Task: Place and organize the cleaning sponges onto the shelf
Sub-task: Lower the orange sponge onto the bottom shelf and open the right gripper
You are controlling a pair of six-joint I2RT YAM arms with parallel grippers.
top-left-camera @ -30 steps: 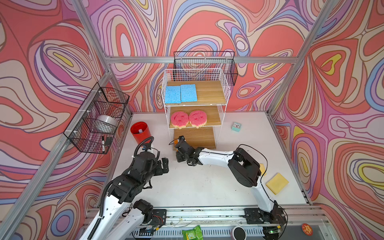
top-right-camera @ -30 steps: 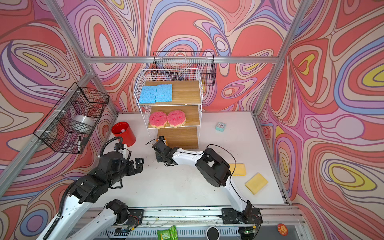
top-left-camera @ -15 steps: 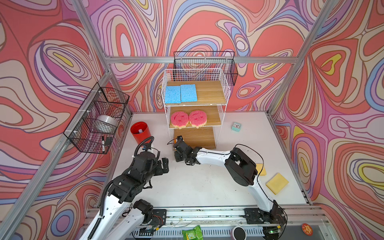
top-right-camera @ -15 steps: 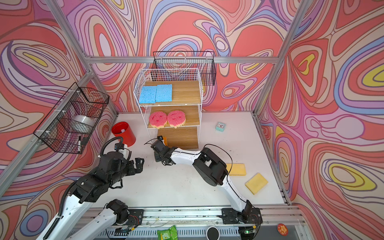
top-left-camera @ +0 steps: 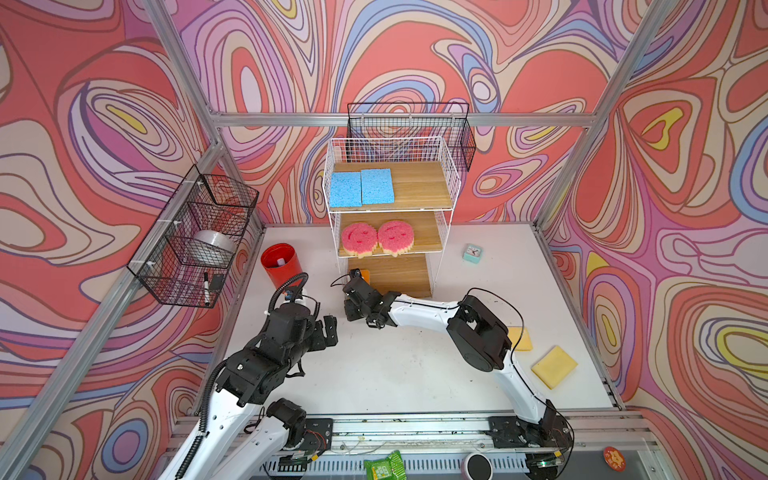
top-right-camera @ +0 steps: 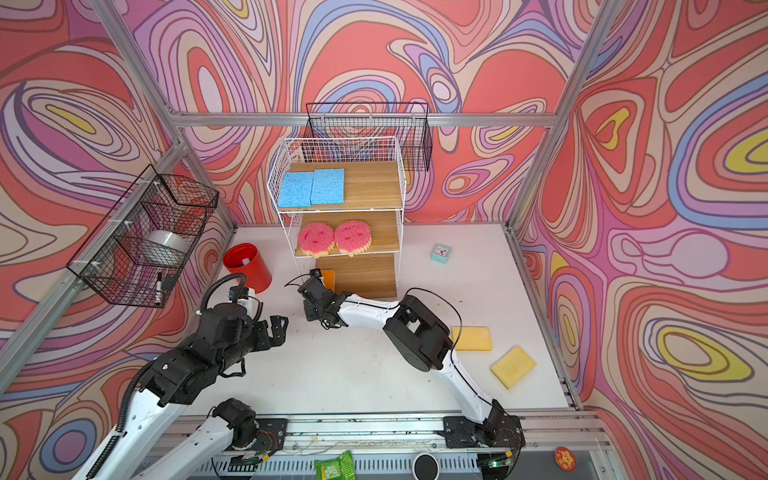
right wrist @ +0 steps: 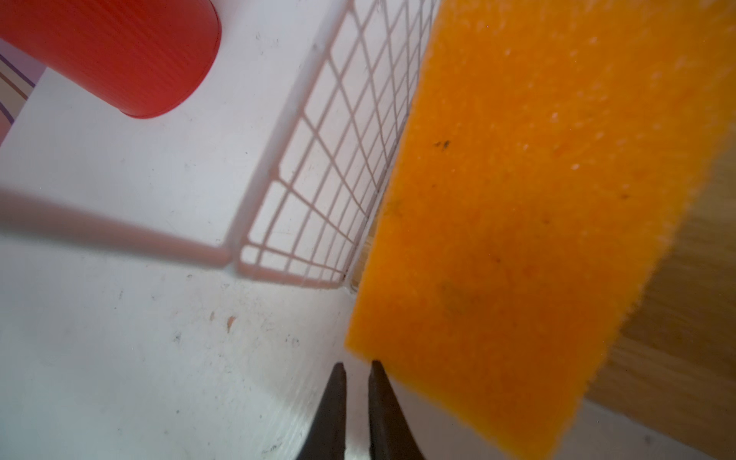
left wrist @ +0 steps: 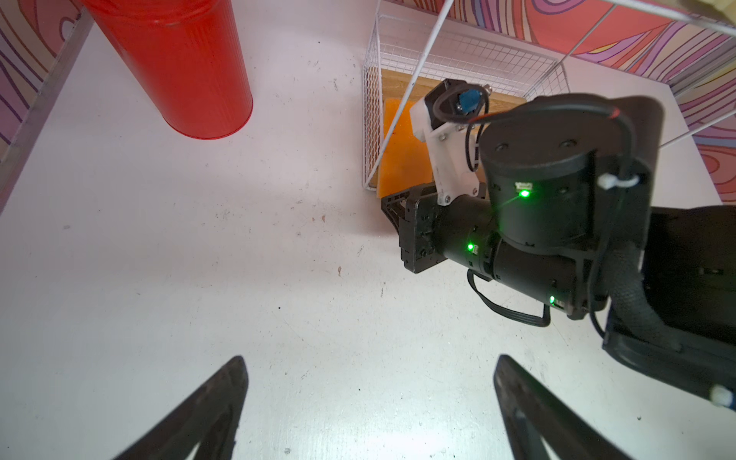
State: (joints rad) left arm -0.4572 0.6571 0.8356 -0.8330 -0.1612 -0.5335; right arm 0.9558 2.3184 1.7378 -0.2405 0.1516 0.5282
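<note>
Evidently light and squashy, the orange sponge lies flat, rough face up, at the left of the lowest board of the shelf, just beside the wire side. Its long axis runs near-to-far, and the near end overhangs the board. The right gripper is pinched closed at that near corner, grasping nothing. Nudging the short end looks easier than pinching it. The left gripper hangs spread wide and empty.

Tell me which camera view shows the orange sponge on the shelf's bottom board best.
The right wrist view: the orange sponge fills the frame, lying on the bottom board. The left wrist view shows it partly behind the right arm. Both top views show only a sliver of it.
</note>
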